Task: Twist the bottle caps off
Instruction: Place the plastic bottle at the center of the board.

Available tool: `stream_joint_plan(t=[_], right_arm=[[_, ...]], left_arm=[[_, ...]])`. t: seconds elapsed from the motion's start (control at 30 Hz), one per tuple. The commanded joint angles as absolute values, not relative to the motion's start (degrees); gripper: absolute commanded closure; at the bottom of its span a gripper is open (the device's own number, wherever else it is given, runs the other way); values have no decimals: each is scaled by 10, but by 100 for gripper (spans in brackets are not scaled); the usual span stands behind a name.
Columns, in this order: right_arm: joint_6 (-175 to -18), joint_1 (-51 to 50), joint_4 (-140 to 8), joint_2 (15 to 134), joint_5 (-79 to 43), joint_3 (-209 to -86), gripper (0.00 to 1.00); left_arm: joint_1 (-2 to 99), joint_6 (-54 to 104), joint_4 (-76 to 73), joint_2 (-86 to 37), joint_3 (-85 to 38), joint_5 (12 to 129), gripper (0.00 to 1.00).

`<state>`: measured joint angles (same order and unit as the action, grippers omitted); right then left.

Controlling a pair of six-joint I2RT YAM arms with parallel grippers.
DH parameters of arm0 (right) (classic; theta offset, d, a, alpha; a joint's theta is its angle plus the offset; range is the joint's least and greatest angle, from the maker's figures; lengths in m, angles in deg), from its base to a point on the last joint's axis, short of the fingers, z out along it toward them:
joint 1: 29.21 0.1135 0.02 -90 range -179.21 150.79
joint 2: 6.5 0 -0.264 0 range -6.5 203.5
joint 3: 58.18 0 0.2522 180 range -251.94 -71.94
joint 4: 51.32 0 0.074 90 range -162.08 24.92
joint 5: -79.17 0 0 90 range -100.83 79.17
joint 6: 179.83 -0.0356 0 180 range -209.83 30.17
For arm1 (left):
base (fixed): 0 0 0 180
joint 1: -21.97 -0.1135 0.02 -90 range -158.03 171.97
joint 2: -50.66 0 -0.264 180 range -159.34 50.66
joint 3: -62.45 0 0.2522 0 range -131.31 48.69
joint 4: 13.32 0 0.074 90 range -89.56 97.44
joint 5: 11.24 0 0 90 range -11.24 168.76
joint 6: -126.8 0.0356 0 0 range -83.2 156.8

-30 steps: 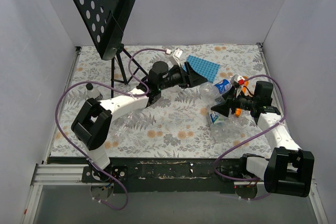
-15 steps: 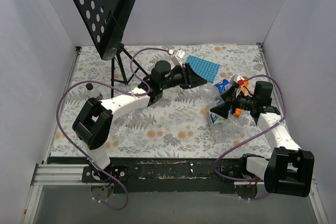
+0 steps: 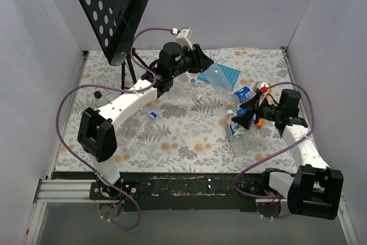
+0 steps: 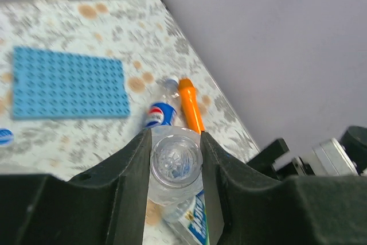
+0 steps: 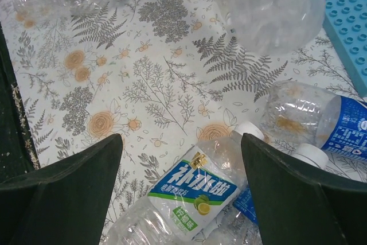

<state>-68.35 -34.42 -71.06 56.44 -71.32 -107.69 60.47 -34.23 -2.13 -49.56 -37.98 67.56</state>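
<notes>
My left gripper (image 3: 200,67) is raised over the back of the table, shut on the narrow end of a plain clear bottle (image 3: 218,78) that hangs off the surface. In the left wrist view that round clear end (image 4: 176,159) sits pinched between the jaws of the left gripper (image 4: 176,142); I cannot tell if a cap is on it. My right gripper (image 3: 239,120) (image 5: 180,142) is wide open above a lying green-and-blue-labelled bottle (image 5: 212,199) with a white cap (image 5: 251,130). Beside it lies a blue-labelled bottle (image 5: 324,119) with its own white cap (image 5: 312,154).
A blue ridged tray (image 3: 229,73) lies at the back right. An orange stick (image 4: 191,104) rests by a Pepsi-labelled bottle (image 4: 160,113). A clear bottle with a blue cap (image 3: 152,115) lies left of centre. A black music stand (image 3: 112,10) occupies the back left.
The left jaws closed on the plain bottle and the arm lifted it up and back off the table. The right gripper opened wide. The blue-capped bottle under the left arm came into view.
</notes>
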Motion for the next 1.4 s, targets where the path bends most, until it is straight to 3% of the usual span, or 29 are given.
stream_joint_plan(t=[0.0, 0.2, 0.43, 1.37], right_arm=[[-676, -351, -699, 542, -706, -1082, 8], [-677, -351, -698, 548, -712, -1081, 7], [-678, -352, -695, 551, -716, -1078, 7], [-675, -351, -696, 563, -725, -1074, 6]], left_arm=[[600, -226, 51, -514, -474, 800, 100], [597, -128, 78, -600, -589, 911, 100], [592, -64, 102, -690, -704, 961, 100], [550, -73, 103, -792, -755, 951, 100]])
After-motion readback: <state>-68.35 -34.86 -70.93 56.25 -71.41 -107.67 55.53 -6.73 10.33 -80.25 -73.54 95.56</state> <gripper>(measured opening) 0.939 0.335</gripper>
